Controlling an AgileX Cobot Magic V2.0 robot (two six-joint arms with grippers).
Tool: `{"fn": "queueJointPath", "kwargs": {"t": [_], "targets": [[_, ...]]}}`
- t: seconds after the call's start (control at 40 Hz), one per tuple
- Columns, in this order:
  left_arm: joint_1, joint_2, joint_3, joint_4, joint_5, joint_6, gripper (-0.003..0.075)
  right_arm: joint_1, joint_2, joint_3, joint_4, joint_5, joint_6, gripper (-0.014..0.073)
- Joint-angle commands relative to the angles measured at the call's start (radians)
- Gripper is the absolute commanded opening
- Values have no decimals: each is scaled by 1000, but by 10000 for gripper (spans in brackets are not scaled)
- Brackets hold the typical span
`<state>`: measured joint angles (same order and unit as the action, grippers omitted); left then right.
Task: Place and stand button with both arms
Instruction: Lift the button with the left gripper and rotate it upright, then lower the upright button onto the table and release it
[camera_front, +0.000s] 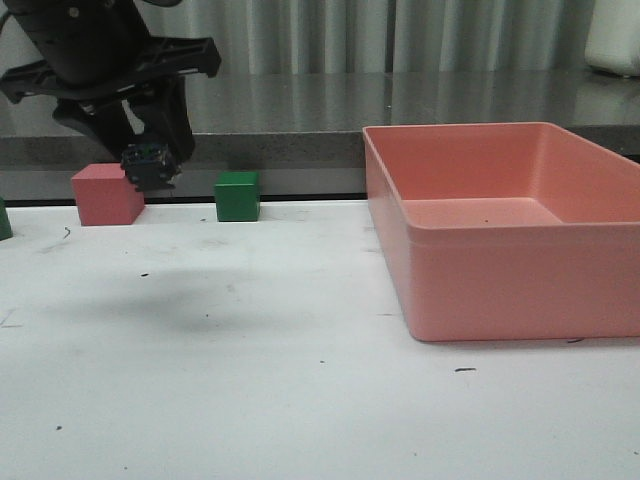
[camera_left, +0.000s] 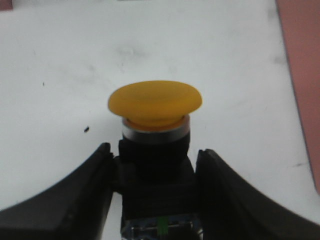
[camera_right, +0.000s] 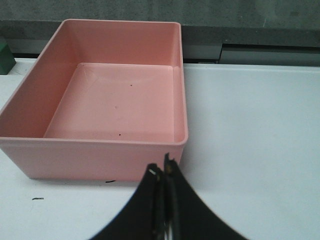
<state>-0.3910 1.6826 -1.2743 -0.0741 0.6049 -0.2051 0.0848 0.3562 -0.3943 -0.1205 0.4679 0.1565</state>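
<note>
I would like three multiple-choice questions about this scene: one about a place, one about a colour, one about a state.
1. Where is the button?
A. in the pink bin
B. between the left gripper's fingers
C. lying on the table

2. What colour is the button's cap?
A. yellow
B. red
C. green

3. What is the state of the right gripper?
A. open
B. shut on a cube
C. shut, empty

Answers:
1 B: the left gripper clamps its black base from both sides.
2 A: the mushroom cap shows yellow in the left wrist view.
3 C: its fingertips meet with nothing between them.
</note>
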Motion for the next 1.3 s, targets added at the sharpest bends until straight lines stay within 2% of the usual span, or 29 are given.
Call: {"fn": "queueJointPath", "kwargs": {"t": [0.0,0.2,0.28,0.4,0.48,0.75,1.03,1.13,1.28], "targets": [[3,-142,106,26,-293,8,190,-4,6,-29,-14,-78,-8,-68],[10,-282,426,123,-794,8,190,-4,6,-29,-14,-78,-8,-68],[15,-291,521,127,-950,10,190,-4,6,-29,-14,-78,-8,-68],[15,-265,632,127,-1130,10,190,-4,6,-29,-14,-78,-8,-68],[15,-232,678,127,-1214,17,190,-4,6,-29,-14,-78,-8,-68],[15,-24,741,114,-1534,222,190,-4,6,-29,-14,-78,-8,-68],[15,207,741,64,-1869,239,190,-4,6,-29,-14,-78,-8,-68],[15,252,741,64,-1940,239,190,-4,6,-29,-14,-78,-8,-68],[15,288,741,57,-1950,239,190,-4,6,-29,-14,-78,-8,-68]]}}
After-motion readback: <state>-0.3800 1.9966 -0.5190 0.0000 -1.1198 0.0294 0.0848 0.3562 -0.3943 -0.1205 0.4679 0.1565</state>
